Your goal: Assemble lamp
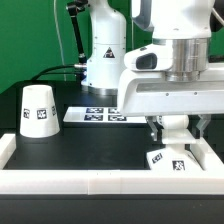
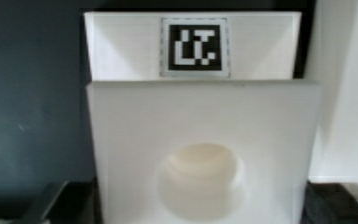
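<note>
The flat white lamp base [image 1: 170,160], with square tags on it, lies on the black table near the front wall. In the wrist view the base [image 2: 202,120] fills the picture, with a tag on its far raised edge and a round socket hollow near me. My gripper [image 1: 177,133] hangs right above the base. It is closed on the bulb, with a dark finger [image 2: 59,203] on either side. The white cone shade [image 1: 38,110] stands upright on the exterior view's left. The bulb is in view.
The marker board [image 1: 100,114] lies flat at the back of the table, in front of the arm's pedestal [image 1: 103,60]. A white wall [image 1: 90,181] runs along the table's front and turns up both sides.
</note>
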Robot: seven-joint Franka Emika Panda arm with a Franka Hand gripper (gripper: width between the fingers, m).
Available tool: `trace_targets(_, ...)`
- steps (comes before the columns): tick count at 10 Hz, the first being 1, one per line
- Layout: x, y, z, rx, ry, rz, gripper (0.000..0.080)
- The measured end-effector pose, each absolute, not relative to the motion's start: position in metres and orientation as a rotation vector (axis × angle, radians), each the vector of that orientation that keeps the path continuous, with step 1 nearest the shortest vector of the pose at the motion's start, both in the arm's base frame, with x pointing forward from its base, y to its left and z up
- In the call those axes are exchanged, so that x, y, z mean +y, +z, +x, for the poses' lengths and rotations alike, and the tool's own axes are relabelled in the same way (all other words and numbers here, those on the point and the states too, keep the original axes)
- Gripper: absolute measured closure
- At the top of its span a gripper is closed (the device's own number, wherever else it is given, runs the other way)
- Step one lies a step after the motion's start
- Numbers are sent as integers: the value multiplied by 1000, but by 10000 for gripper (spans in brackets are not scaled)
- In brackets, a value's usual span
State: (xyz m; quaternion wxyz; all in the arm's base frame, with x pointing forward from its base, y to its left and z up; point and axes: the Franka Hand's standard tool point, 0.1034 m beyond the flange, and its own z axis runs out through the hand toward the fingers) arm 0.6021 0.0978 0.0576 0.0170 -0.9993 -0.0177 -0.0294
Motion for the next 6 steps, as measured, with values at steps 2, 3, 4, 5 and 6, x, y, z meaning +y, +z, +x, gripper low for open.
trace_targets(2, 95, 58, 609, -141, -113, -3104, 263)
trace_targets(3, 96, 58, 612, -139, -118, -3103, 263)
trace_targets(4, 98, 58, 613, -143, -118, -3103, 263)
trace_targets(5, 99, 58, 614, -145, -116, -3103, 263)
trace_targets(6, 100, 58, 614, -145, -111, -3103, 263)
